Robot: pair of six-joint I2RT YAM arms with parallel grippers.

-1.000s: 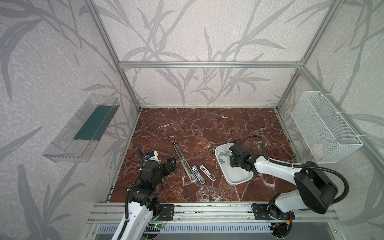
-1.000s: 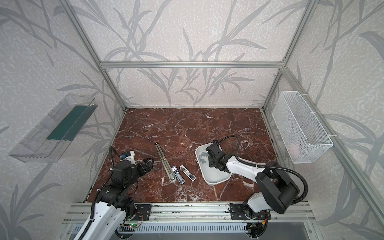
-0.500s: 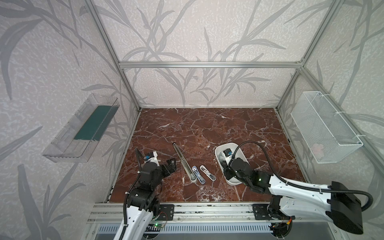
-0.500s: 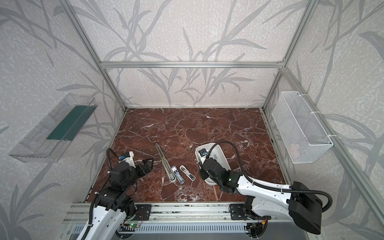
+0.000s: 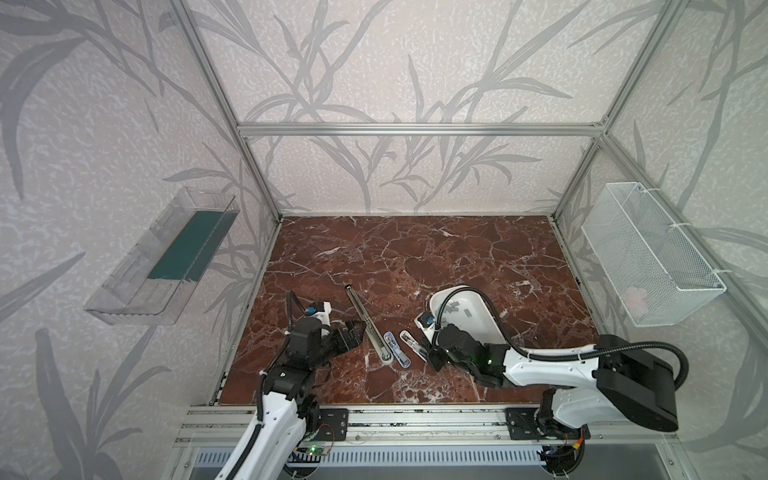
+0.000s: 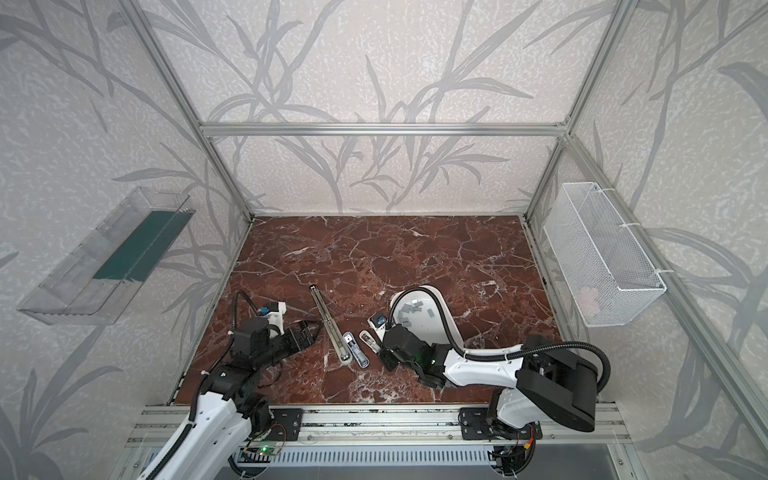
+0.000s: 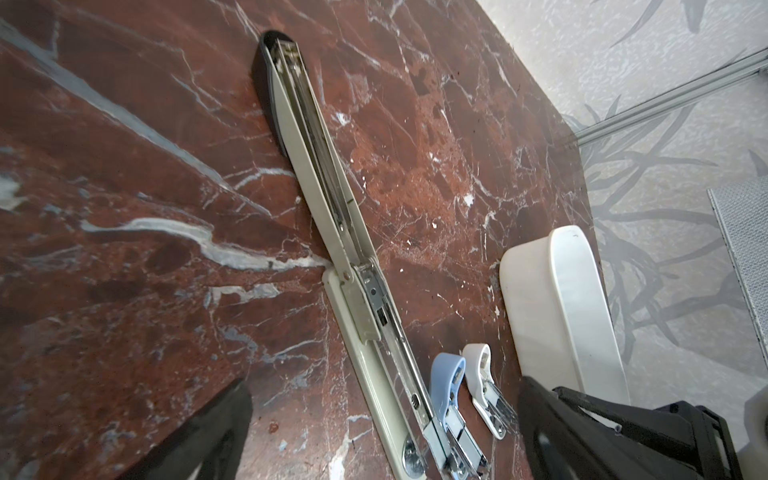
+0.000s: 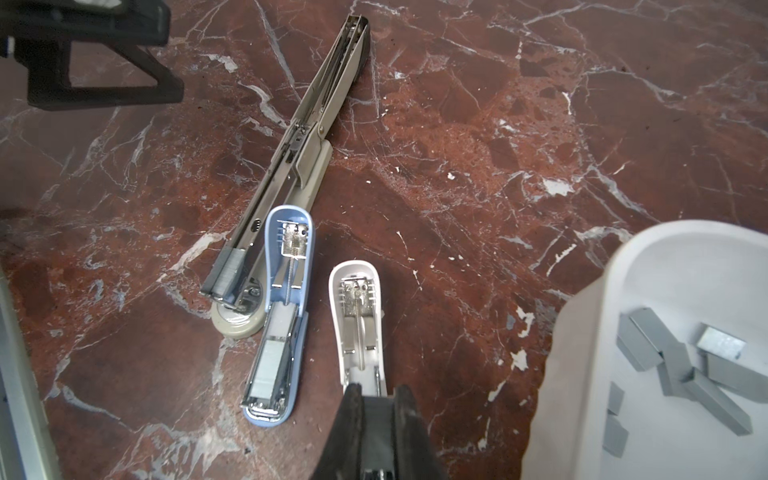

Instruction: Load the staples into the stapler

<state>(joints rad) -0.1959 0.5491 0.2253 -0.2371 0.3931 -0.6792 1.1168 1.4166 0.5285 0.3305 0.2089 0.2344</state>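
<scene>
The right claw [image 8: 376,392] is nearly closed, at the near end of the white stapler [image 8: 359,316]. The staples [image 8: 681,374] lie in the white tray [image 8: 582,374], rightward. The left claw [image 7: 380,388] is spread wide. The red marble tabletop [image 5: 415,257] is enclosed by leaf-patterned walls [image 5: 415,62].

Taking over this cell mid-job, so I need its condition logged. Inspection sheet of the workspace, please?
Surface: red marble tabletop.
Job's things: long stapler, blue stapler and white stapler lie open side by side; the first two show a strip loaded; staples lie loose in the white tray.
Clutter: nothing seen.
Grippers: left gripper open beside the long stapler; right gripper shut at the white stapler's end.
Cables: right arm's black cable arcs over the tray.
Surroundings: clear bin on the left wall, wire basket on the right.
</scene>
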